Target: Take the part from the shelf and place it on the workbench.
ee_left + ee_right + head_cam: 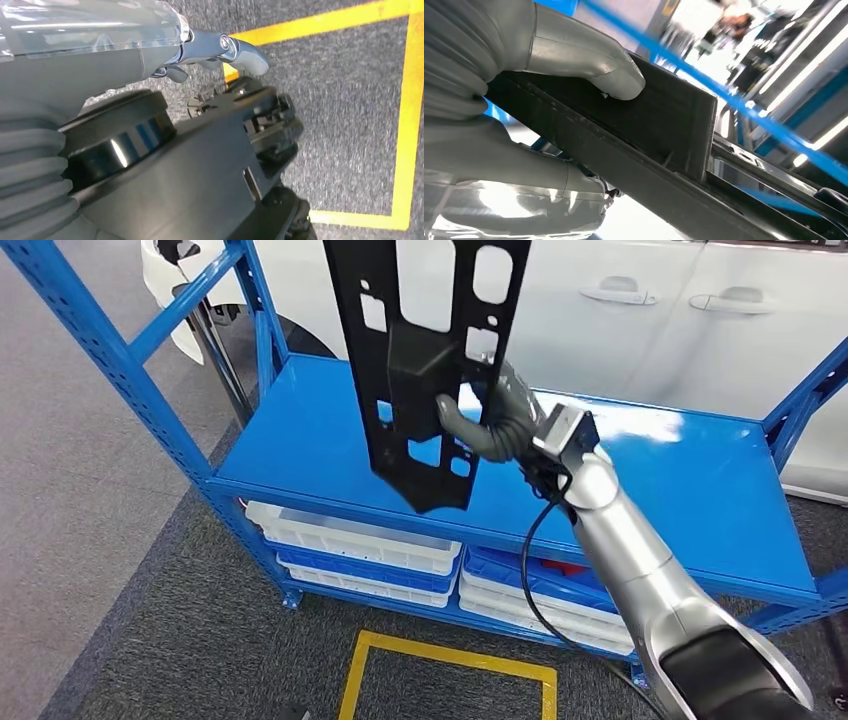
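Just above the blue shelf [300, 455], the right hand [497, 420] grips the black part [425, 350], a long flat panel with cut-out holes that hangs nearly upright, tilted a little, its lower end clear of the shelf surface. Its fingers are wrapped around a long side edge of the panel, and in the right wrist view the thick thumb [589, 62] presses flat on the panel's dark face. Under the shelf's top board sit white and blue bins [350, 540], and behind the shelf stands a white car [640, 310]. Before the shelf, yellow floor tape [450, 655] marks a square on grey carpet. The left hand [220, 50] hangs over that carpet, holding nothing, its fingers open.
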Motion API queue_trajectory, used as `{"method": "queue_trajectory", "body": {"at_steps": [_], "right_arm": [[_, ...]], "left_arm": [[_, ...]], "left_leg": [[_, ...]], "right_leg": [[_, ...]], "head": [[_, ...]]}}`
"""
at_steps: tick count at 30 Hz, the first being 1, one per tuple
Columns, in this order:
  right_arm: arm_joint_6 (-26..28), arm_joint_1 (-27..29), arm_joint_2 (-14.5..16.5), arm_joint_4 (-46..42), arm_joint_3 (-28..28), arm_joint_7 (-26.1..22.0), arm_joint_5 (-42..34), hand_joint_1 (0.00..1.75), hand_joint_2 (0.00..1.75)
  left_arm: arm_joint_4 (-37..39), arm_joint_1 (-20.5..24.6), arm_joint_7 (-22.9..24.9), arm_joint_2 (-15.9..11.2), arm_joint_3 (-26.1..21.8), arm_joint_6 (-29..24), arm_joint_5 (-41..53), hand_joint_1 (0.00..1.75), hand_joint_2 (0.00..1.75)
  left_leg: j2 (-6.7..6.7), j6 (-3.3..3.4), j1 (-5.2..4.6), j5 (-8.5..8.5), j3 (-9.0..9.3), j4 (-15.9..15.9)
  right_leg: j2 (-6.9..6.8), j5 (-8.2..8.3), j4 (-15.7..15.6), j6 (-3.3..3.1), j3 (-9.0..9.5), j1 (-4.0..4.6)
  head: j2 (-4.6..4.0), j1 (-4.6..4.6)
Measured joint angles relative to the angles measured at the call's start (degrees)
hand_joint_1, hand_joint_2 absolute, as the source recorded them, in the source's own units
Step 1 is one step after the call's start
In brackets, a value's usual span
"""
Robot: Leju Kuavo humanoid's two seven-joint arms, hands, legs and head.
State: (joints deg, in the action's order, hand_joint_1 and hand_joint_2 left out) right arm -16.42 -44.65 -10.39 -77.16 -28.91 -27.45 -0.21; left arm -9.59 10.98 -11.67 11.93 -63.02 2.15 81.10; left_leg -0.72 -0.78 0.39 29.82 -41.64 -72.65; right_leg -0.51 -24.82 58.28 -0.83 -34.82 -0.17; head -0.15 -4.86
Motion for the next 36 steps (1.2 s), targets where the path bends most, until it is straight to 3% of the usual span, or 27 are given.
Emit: {"method": "queue_trajectory", "body": {"at_steps": [2, 4, 8, 10, 12, 13, 14, 15, 17, 19, 23, 24, 26, 28, 29, 30, 31, 33, 34, 36], "right_arm": [[-1.3, 3.8, -1.6, -3.4, -0.9, -0.1, -4.1, 1.75, 1.75], [-2.0, 8.1, -3.2, -6.6, -1.8, -0.6, -7.6, 1.75, 1.75], [-1.2, 14.8, -4.4, -10.8, -3.4, -1.6, -12.1, 1.75, 1.75], [-0.2, 17.1, -4.3, -12.1, -3.6, -1.8, -13.1, 1.75, 1.75], [0.7, 19.5, -4.2, -13.1, -3.7, -1.5, -13.8, 1.75, 1.75], [1.0, 20.7, -4.1, -13.4, -3.7, -1.2, -14.2, 1.75, 1.75], [1.1, 21.8, -4.1, -13.7, -3.7, -0.7, -14.7, 1.75, 1.75], [1.2, 22.7, -4.1, -13.9, -3.7, -0.2, -15.2, 1.75, 1.75], [1.3, 23.6, -4.1, -14.4, -3.7, 0.5, -15.8, 1.75, 1.75], [1.6, 23.9, -4.1, -14.8, -3.6, 1.1, -16.2, 1.75, 1.75], [1.8, 24.3, -4.2, -14.9, -3.1, 2.2, -16.8, 1.75, 1.75], [1.7, 24.2, -4.3, -14.9, -2.8, 2.3, -16.9, 1.75, 1.75], [1.8, 23.9, -4.6, -14.8, -2.3, 2.4, -17.0, 1.75, 1.75], [2.4, 23.8, -4.7, -14.8, -1.7, 2.4, -16.6, 1.75, 1.75], [2.8, 23.9, -4.7, -14.7, -1.4, 2.5, -16.4, 1.75, 1.75], [3.1, 24.0, -4.7, -14.7, -1.2, 2.5, -16.1, 1.75, 1.75], [3.4, 24.1, -4.7, -14.7, -0.8, 2.6, -15.9, 1.75, 1.75], [3.7, 24.3, -4.7, -14.7, -0.2, 2.6, -15.7, 1.75, 1.75], [3.8, 24.3, -4.7, -14.7, 0.0, 2.6, -15.5, 1.75, 1.75], [3.9, 24.5, -4.7, -14.7, 0.4, 2.6, -15.2, 1.75, 1.75]], "left_arm": [[0.0, 0.0, 0.0, 0.0, -0.1, -1.3, 0.0, 0.0, 1.75], [0.0, 0.0, -0.1, 0.1, -0.1, -2.2, -0.1, 0.0, 1.75], [0.0, -0.1, -0.2, 0.2, -0.2, -3.8, -1.1, 0.0, 1.75], [0.0, 0.0, 0.1, 0.2, -0.3, -4.3, -1.3, 0.0, 1.75], [0.0, -0.1, 0.8, 0.2, -0.3, -4.5, -1.7, 0.0, 1.75], [0.0, -0.1, 1.2, 0.2, -0.4, -4.5, -2.0, 0.0, 1.75], [0.0, -0.2, 1.7, 0.2, -0.6, -4.6, -2.3, 0.0, 1.75], [0.0, -0.2, 2.2, 0.2, -0.7, -4.6, -2.5, 0.0, 1.75], [0.0, -0.3, 3.0, 0.2, -1.0, -4.5, -2.7, 0.0, 1.75], [0.0, -0.3, 3.4, 0.2, -1.2, -4.1, -2.7, 0.0, 1.75], [0.0, -0.5, 3.8, 0.2, -1.4, -3.5, -2.6, 0.0, 1.75], [0.0, -0.6, 3.8, 0.2, -1.5, -3.5, -2.6, 0.0, 1.75], [0.0, -0.6, 3.7, 0.2, -1.5, -3.4, -2.6, 0.0, 1.75], [0.0, -0.7, 3.6, 0.2, -1.6, -3.4, -2.5, 0.0, 1.75], [0.0, -0.7, 3.6, 0.2, -1.6, -3.3, -2.4, 0.0, 1.75], [0.0, -0.7, 3.6, 0.2, -1.6, -3.2, -2.3, 0.0, 1.75], [0.0, -0.7, 3.7, 0.2, -1.6, -3.1, -2.2, 0.0, 1.75], [0.0, -0.5, 3.9, 0.2, -1.5, -2.9, -2.0, 0.0, 1.75], [0.0, -0.5, 4.0, 0.2, -1.5, -2.9, -2.0, 0.0, 1.75], [0.0, -0.5, 4.1, 0.2, -1.5, -2.9, -2.0, 0.0, 1.75]], "left_leg": [[-0.12, 0.21, 0.07, -3.42, 3.39, 7.1], [-0.34, 0.73, 0.04, -4.72, 5.83, 12.1], [-0.26, 2.04, -0.15, -4.86, 6.4, 13.4], [0.03, 2.58, -0.03, -5.09, 6.63, 13.8], [0.25, 2.81, -0.11, -5.07, 6.65, 13.9], [0.3, 2.85, -0.15, -5.06, 6.64, 13.9], [0.31, 2.85, -0.17, -5.05, 6.64, 13.8], [0.32, 2.82, -0.17, -5.09, 6.65, 13.8], [0.37, 2.67, -0.2, -5.17, 6.67, 13.7], [0.43, 2.3, -0.41, -5.26, 6.57, 13.6], [0.49, 1.17, -0.47, -5.06, 6.24, 13.3], [0.47, 0.89, -0.43, -3.91, 5.84, 12.2], [0.43, 0.48, -0.29, 0.46, 3.98, 6.7], [0.43, 0.28, -0.23, 4.48, 1.91, -0.4], [0.44, 0.26, -0.22, 5.15, 1.86, -1.9], [0.43, 0.31, -0.23, 4.8, 2.88, -1.2], [0.43, 0.44, -0.23, 3.7, 5.06, 1.7], [0.36, 0.86, -0.33, 1.4, 10.36, 9.9], [0.32, 1.1, -0.43, 0.66, 11.95, 12.7], [0.27, 1.6, -0.77, -0.07, 12.35, 14.3]], "right_leg": [[0.19, -0.32, 0.4, 0.36, 0.02, 0.04], [0.31, -0.6, 0.7, 0.89, -0.05, 0.22], [0.43, -1.03, 1.0, 2.08, -0.26, 0.13], [0.5, -3.55, 4.9, 2.61, -1.95, -0.01], [0.5, -7.03, 12.2, 2.91, -5.34, -0.17], [0.5, -7.94, 15.1, 2.99, -6.71, -0.25], [0.49, -7.82, 16.2, 3.0, -7.22, -0.32], [0.48, -6.7, 15.0, 2.96, -6.62, -0.39], [0.36, -3.21, 7.7, 2.71, -2.91, -0.5], [0.26, -1.16, 1.9, 2.28, 0.01, -0.28], [0.29, -0.3, 0.4, 1.01, 0.22, -0.11], [0.21, 0.04, 0.2, 0.58, 0.11, -0.21], [0.08, 0.71, -0.1, -0.07, -0.38, -0.21], [0.08, 1.37, 0.0, -0.3, -1.25, -0.06], [0.11, 1.76, 0.1, -0.28, -1.79, 0.0], [0.17, 2.15, 0.2, -0.21, -2.36, 0.03], [0.24, 2.55, 0.3, -0.1, -2.91, 0.03], [0.38, 3.39, 0.5, 0.31, -3.81, 0.1], [0.43, 3.83, 0.5, 0.61, -4.12, 0.12], [0.46, 4.73, 0.3, 1.29, -4.38, 0.02]], "head": [[0.0, 0.0], [0.0, 0.01], [0.0, 0.01], [0.0, 0.01], [0.0, 0.01], [0.0, 0.01], [0.0, 0.01], [0.0, 0.01], [0.0, 0.01], [0.0, 0.0], [0.0, 0.01], [0.0, 0.01], [-0.01, 0.0], [-0.01, 0.0], [-0.01, 0.0], [0.0, 0.0], [0.0, 0.0], [0.0, -0.01], [0.0, -0.02], [0.0, -0.01]]}}
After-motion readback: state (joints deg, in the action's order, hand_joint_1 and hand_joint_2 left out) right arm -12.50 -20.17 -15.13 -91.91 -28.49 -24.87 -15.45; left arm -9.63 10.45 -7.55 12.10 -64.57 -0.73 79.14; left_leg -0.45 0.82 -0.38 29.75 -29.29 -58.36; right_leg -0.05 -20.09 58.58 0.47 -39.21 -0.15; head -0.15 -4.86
